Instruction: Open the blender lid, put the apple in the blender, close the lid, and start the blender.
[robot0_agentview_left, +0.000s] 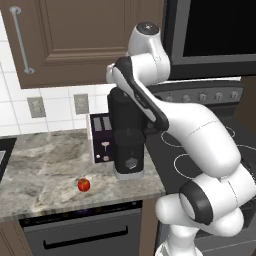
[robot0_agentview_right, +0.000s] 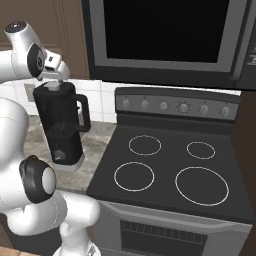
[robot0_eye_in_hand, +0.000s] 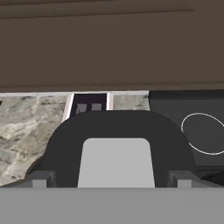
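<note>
Spread wide, the gripper hangs directly above the blender lid, its two dark fingertips standing at either side of the lid's light grey square cap without pinching it. That lid sits on top of the blender, a tall black appliance standing on the marble counter just beside the black stove. Behind the blender, touching or nearly touching it, stands a white toaster with a purple front. Alone on the counter, nearer the front edge and to the blender's left, lies the apple.
</note>
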